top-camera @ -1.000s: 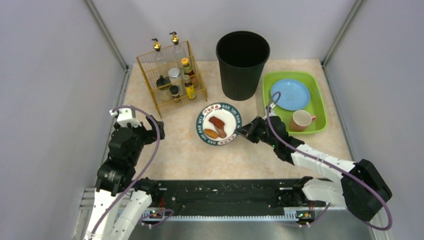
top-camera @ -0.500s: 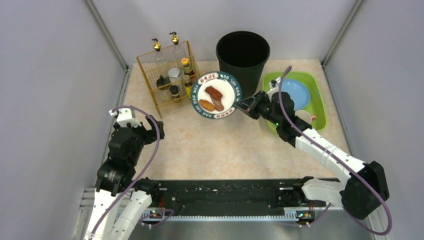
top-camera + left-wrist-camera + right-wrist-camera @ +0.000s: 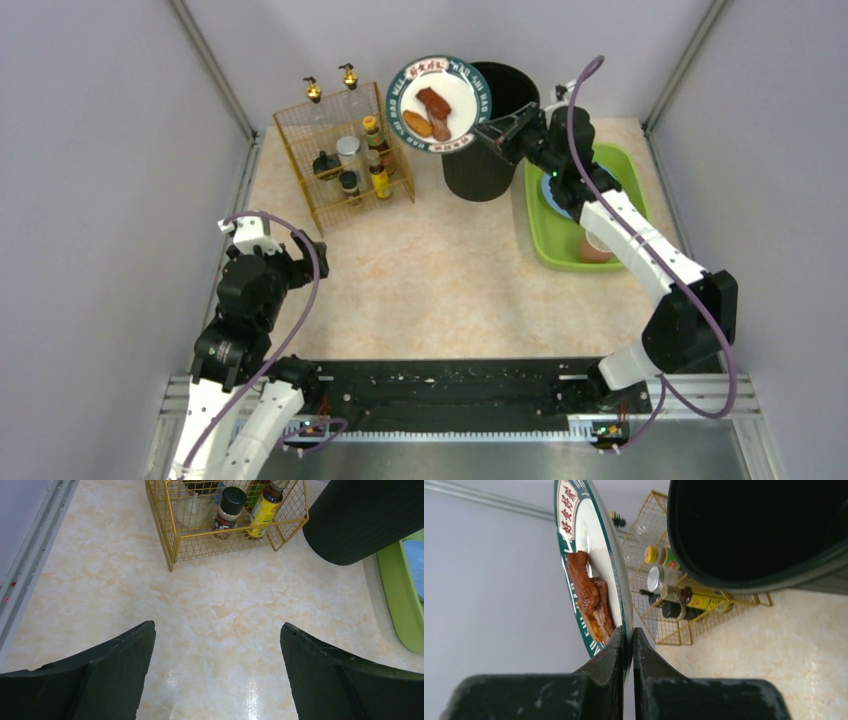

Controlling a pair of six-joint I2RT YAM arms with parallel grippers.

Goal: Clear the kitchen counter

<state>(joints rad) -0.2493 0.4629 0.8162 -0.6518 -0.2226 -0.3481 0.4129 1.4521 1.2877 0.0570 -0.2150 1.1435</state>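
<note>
My right gripper (image 3: 487, 129) is shut on the rim of a white plate with a green lettered border (image 3: 438, 90), held high beside the black bin (image 3: 500, 120). Brown and orange food pieces (image 3: 433, 110) lie on it. In the right wrist view the plate (image 3: 596, 555) stands nearly on edge between my fingers (image 3: 616, 650), with the food (image 3: 589, 592) still on it and the bin's mouth (image 3: 754, 530) to the right. My left gripper (image 3: 215, 645) is open and empty over the beige marbled kitchen counter (image 3: 450, 290), near its left side (image 3: 300, 255).
A gold wire rack (image 3: 345, 150) with spice bottles stands at the back left. A lime-green tray (image 3: 570, 235) at the right holds a blue plate and a pink cup (image 3: 598, 248), partly hidden by my right arm. A black rail strip (image 3: 450, 390) runs along the near edge.
My right gripper has lifted the plate off the counter and carried it up and back, from the counter's middle to beside the bin's rim. The left arm has not moved.
</note>
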